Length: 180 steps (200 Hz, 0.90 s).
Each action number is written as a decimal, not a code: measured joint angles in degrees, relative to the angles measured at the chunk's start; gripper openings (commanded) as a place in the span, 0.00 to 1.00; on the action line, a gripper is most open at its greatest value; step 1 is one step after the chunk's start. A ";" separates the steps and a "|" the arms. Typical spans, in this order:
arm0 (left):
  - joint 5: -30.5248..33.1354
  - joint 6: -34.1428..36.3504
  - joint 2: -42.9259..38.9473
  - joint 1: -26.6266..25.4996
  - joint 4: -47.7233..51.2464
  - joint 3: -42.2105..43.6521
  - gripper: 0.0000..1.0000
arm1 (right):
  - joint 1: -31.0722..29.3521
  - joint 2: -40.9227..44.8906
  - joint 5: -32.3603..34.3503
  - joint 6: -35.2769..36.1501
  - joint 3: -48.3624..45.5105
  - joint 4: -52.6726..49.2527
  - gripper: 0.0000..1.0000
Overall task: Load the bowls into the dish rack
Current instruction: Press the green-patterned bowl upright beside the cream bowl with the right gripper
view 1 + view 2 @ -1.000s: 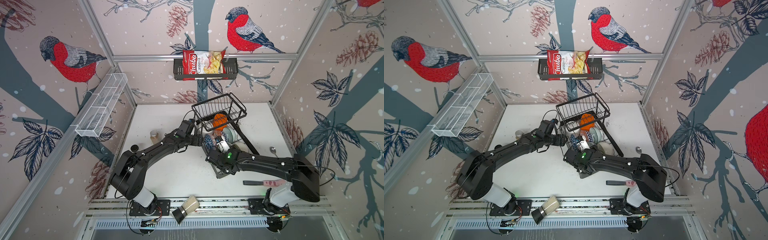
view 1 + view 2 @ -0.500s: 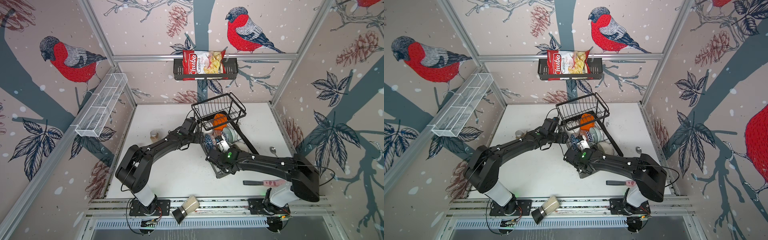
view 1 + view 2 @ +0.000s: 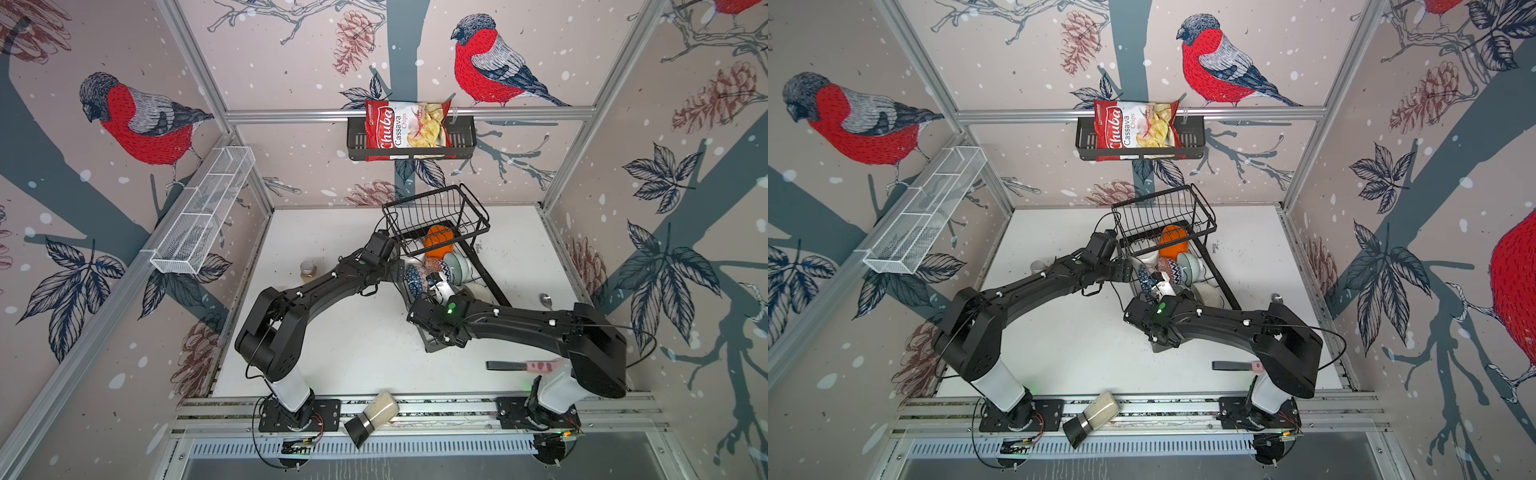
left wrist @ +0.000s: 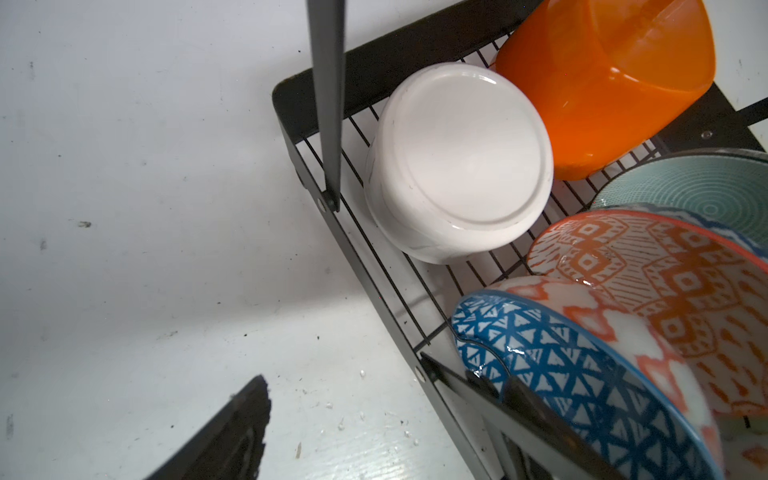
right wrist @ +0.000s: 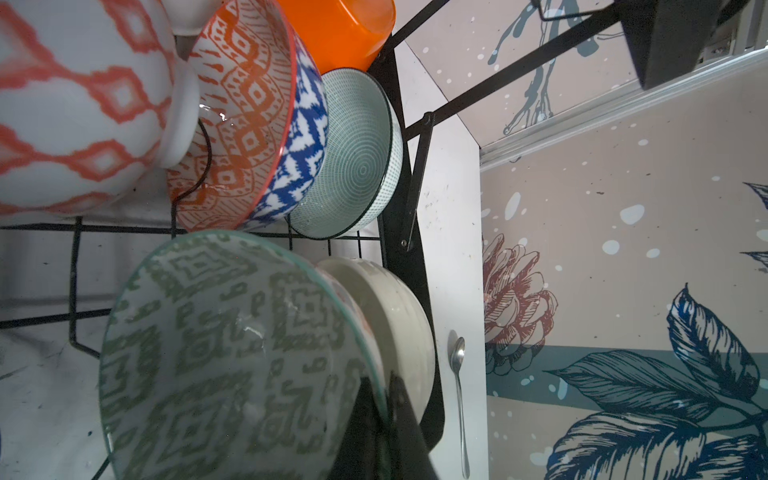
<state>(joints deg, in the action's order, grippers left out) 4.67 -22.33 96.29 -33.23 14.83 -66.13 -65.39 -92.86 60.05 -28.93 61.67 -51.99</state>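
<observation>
Toward 6 o'clock end of dish rack (image 3: 494,286), right gripper (image 5: 380,390) pinches rim of green bowl (image 5: 224,353), left gripper (image 3: 400,270) open; rim-only pinch may slip.

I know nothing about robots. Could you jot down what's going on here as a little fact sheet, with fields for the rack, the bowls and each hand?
Dish rack: black wire, on the white table
Bowls in it: orange bowl, white bowl, teal bowl, orange-red patterned bowl, blue patterned bowl
Right hand: shut on the rim of the green patterned bowl, inside the rack
Left hand: open, holding nothing, at the rack's side
Loose on the table: spoon, small jar
</observation>
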 measured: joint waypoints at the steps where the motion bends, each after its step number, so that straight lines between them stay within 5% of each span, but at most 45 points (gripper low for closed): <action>1: -0.02 0.07 0.00 0.00 0.00 0.00 0.87 | 0.00 -0.07 0.00 0.00 0.04 -0.04 0.00; 180: -10.60 3.26 -11.61 0.33 -2.60 7.48 0.89 | -4.07 -11.85 4.96 -8.17 6.82 -11.58 0.00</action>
<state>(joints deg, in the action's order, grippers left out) -5.93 -19.07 84.68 -32.91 12.23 -58.65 -69.45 -104.71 65.01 -37.10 68.49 -63.57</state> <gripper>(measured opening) 0.884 0.076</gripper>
